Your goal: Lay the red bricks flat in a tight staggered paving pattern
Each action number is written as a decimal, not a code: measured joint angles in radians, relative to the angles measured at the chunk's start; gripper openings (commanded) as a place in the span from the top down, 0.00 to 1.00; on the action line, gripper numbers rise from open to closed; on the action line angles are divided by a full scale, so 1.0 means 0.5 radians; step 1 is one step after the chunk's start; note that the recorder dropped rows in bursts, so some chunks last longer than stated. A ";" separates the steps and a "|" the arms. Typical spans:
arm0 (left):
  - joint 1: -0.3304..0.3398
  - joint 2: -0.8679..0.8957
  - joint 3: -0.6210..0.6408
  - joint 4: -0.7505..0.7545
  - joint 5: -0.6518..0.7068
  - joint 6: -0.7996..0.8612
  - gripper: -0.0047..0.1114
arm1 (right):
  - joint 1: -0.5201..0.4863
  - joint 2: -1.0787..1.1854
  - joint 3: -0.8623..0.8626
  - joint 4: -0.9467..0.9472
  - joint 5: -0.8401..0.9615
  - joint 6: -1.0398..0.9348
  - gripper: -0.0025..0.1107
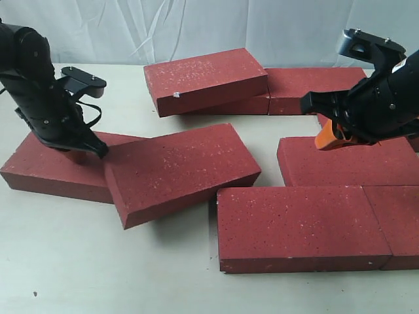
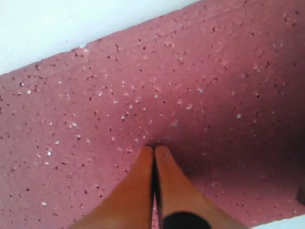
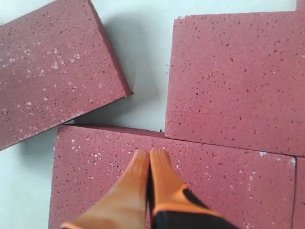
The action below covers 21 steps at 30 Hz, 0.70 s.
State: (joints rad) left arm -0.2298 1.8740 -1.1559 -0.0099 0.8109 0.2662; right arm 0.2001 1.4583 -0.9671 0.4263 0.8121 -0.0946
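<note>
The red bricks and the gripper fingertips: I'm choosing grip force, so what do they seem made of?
Red bricks: likely concrete or fired clay, matte and gritty, with pale specks and dark pits. Fingertips: smooth orange, probably rubber or plastic; cannot tell which.

Pale table [image 1: 65, 261]; white curtain [image 1: 131, 26] behind it

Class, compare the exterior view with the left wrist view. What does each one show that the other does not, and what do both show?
Only the exterior view shows the wider layout: the tilted brick in the middle, the brick with a white chip resting on others at the back, and the right hand. Only the left wrist view shows the left hand close up, its orange fingertips together and apparently pressed on a gritty speckled surface. Both show the brick under the left hand.
</note>
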 measured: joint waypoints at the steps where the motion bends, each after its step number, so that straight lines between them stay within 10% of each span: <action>1: 0.000 0.000 0.000 0.020 0.034 0.000 0.96 | 0.000 0.000 0.000 0.000 0.000 0.000 0.98; 21: 0.000 -0.242 0.052 0.045 0.248 0.000 0.96 | 0.000 0.000 0.000 -0.004 0.000 -0.003 0.98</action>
State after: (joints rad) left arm -0.2298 1.7530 -1.1300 0.0128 0.9347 0.2662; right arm 0.2001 1.4583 -0.9671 0.4245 0.8121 -0.0961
